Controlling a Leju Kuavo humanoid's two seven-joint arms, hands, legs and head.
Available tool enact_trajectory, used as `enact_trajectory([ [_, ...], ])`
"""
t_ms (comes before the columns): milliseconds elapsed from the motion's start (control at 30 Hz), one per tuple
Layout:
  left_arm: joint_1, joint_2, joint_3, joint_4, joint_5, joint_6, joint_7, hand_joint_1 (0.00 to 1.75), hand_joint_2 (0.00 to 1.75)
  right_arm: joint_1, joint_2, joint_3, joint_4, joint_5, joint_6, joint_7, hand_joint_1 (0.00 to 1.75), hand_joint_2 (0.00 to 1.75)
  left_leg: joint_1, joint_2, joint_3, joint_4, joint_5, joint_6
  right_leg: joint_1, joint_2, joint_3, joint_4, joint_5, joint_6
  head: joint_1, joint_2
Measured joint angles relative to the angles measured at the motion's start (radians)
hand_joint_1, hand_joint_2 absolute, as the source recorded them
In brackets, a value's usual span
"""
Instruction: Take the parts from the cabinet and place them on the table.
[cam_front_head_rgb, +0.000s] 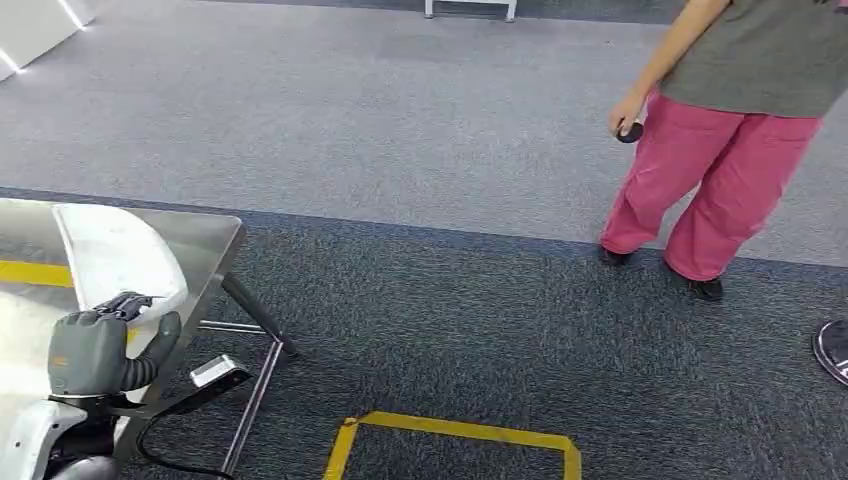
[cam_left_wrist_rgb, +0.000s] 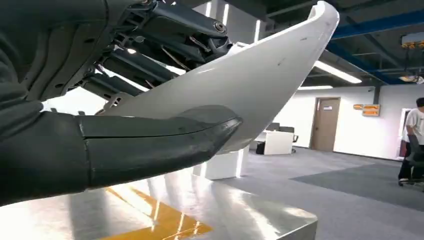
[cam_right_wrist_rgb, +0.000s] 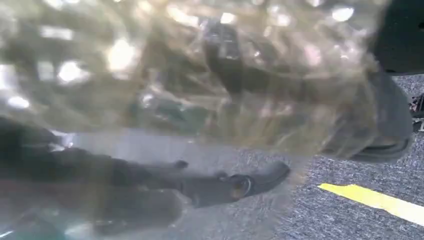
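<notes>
The left robot hand (cam_front_head_rgb: 95, 350) clamps the white curved part (cam_front_head_rgb: 115, 255) at its near end, just above the steel surface (cam_front_head_rgb: 205, 240); it looks light, stiff, slick-skinned, while the right robot hand (cam_right_wrist_rgb: 150, 195) grips something shiny, indistinct.

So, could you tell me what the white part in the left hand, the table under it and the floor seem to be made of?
White part: likely moulded plastic, though painted metal is possible; a smooth, glossy, curved shell with soft highlights. Left hand holds it over the table. Table: metal, probably brushed steel, with blurred mirror-like reflections and a yellow stripe. Floor: short-pile carpet, grey and speckled.
</notes>
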Motion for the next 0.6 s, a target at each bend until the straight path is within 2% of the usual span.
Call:
enact_trajectory([
  [300,0.000,0.001,0.004,0.000,-0.004,0.003,-0.003,1.64,1.75,-0.001,0.000,0.000,0.000,0.053,-0.003,0.000,0.00,0.00,-0.006,0.000,0.000,0.002,-0.003,0.005,-0.006,0.000,0.001,-0.002,0.000,0.005,0.000,0.000],
  [467,0.000,0.004,0.005,0.000,-0.004,0.003,-0.003,1.64,1.75,-0.002,0.000,0.000,0.000,0.053,-0.003,0.000,0.00,0.00,-0.017,-0.002,0.000,0.001,-0.006,0.018,-0.014,-0.003,0.017,-0.009,0.002,0.019,-0.001,0.000],
  [500,0.001,0.007,0.006,-0.003,-0.004,0.003,-0.003,1.64,1.75,-0.004,0.000,0.000,0.000,0.053,-0.003,0.000,0.00,0.00,-0.013,-0.005,0.008,-0.013,0.000,0.026,-0.014,-0.004,0.022,-0.009,-0.002,0.025,-0.001,0.000],
  [533,0.002,0.006,0.006,-0.005,-0.004,0.003,-0.003,1.64,1.75,-0.005,0.000,0.000,0.000,0.054,-0.003,0.003,0.00,0.00,-0.009,-0.006,0.021,-0.023,0.004,0.032,-0.014,-0.002,0.011,0.008,-0.014,0.024,0.001,0.000],
  [567,-0.001,0.007,0.006,-0.006,-0.004,0.003,-0.003,1.64,1.75,-0.006,0.000,0.000,0.000,0.055,-0.003,0.003,0.00,0.00,-0.007,-0.008,0.025,-0.025,0.004,0.036,-0.013,0.000,-0.011,0.058,-0.043,0.021,0.005,0.000],
  [600,-0.002,0.007,0.006,-0.006,-0.004,0.003,-0.003,1.64,1.75,-0.007,0.000,0.000,0.000,0.054,-0.003,0.003,0.00,0.00,-0.008,-0.013,0.025,-0.025,0.004,0.036,-0.012,0.000,-0.052,0.136,-0.078,0.021,0.006,0.000],
])
